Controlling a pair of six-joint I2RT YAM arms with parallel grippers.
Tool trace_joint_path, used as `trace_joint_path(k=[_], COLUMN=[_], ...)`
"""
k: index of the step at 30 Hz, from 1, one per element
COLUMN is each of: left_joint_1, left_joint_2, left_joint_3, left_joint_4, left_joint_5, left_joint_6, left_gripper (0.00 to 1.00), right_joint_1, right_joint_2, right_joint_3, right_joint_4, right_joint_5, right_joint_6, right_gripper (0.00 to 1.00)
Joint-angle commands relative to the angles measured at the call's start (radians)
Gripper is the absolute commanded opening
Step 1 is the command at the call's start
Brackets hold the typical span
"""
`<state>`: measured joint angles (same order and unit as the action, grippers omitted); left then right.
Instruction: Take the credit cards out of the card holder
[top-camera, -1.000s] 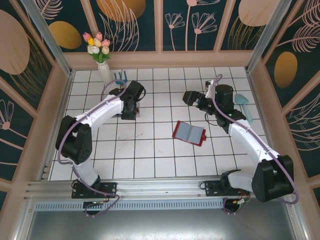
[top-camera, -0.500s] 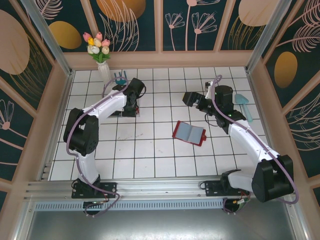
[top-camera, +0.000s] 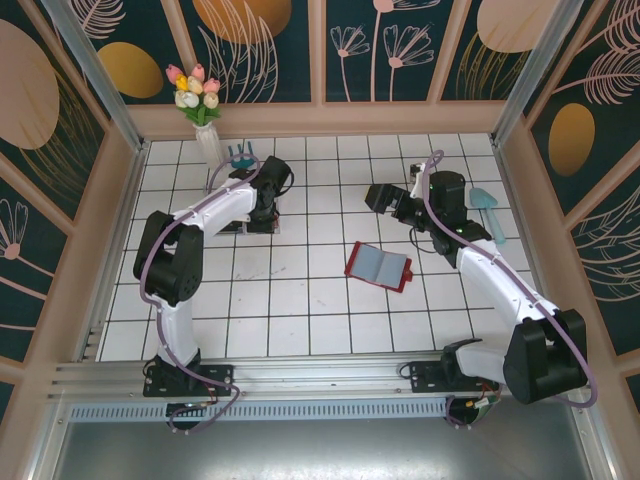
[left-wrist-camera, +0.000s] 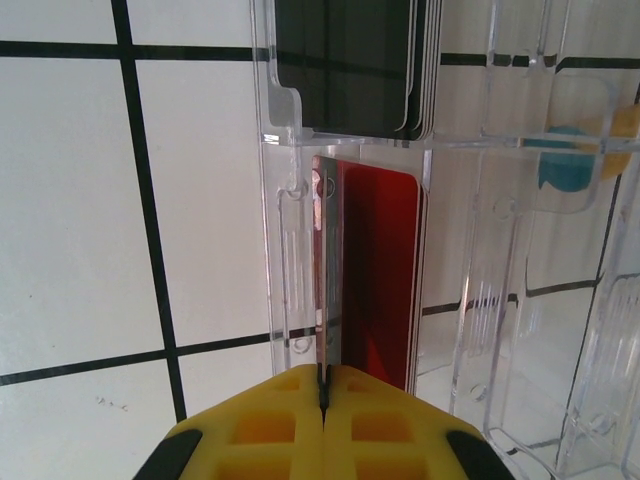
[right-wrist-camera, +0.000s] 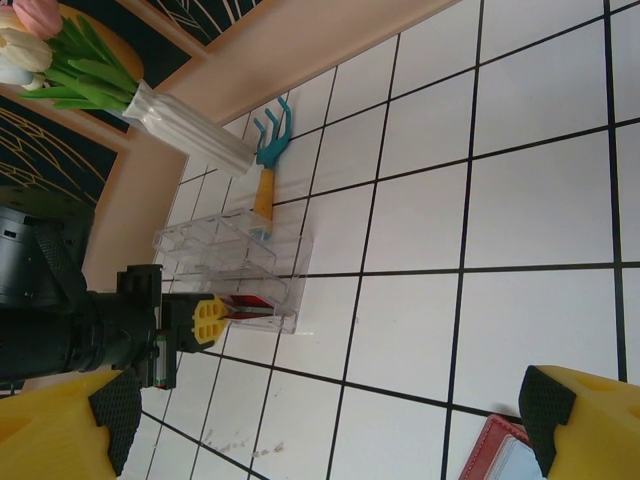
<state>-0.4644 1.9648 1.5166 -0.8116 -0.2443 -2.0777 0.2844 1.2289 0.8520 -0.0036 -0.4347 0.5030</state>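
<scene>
On the white tiled table (top-camera: 300, 300), the clear tray (left-wrist-camera: 285, 200) sits at the far left. The red card holder (top-camera: 378, 265) lies open near the middle, grey-blue pockets up. The right gripper (top-camera: 385, 197) hangs just beyond its far edge, fingers spread wide, not touching it. Well apart to the left, the left gripper (left-wrist-camera: 322, 395) is pressed together on a thin card (left-wrist-camera: 326, 260) standing in the tray.
</scene>
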Motion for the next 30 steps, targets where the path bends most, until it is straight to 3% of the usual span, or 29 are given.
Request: trace_joint_path(k=[1, 3, 10, 18, 21, 26, 30], left_joint_1=[0.011, 0.016, 0.026, 0.029, 0.029, 0.029, 0.029], left_joint_2=[0.025, 0.027, 0.029, 0.004, -0.033, -0.15, -0.302], left_joint_3=[0.016, 0.026, 0.059, 0.1, 0.113, 0.074, -0.06], left_joint_4=[-0.007, -0.006, 0.021, 0.021, 0.051, 0.128, 0.219], left_joint_5=[0.007, 0.009, -0.025, -0.08, -0.127, -0.206, -0.259], left_joint_6=[-0.156, -0.143, -0.094, -0.017, 0.121, 0.476, 0.726], left_gripper=[0.0, 0.11, 0.25, 0.3, 0.36, 0.76, 0.92], right_joint_1=[0.009, 0.01, 0.009, 0.009, 0.009, 0.007, 0.005], right_joint_2=[0.017, 0.019, 0.027, 0.036, 0.039, 0.037, 0.032], right_joint_3=[-0.004, -0.004, -0.002, 0.004, 0.016, 0.036, 0.029], right_joint_4=[0.03, 0.03, 0.03, 0.025, 0.008, -0.029, -0.047], right_joint_5=[0.004, 0.001, -0.001, -0.006, 0.008, 0.1, 0.247], right_joint_6=[-0.009, -0.009, -0.009, -0.013, -0.023, -0.054, -0.061], right_gripper=[0.99, 0.99, 0.99, 0.99, 0.99, 0.99, 0.99])
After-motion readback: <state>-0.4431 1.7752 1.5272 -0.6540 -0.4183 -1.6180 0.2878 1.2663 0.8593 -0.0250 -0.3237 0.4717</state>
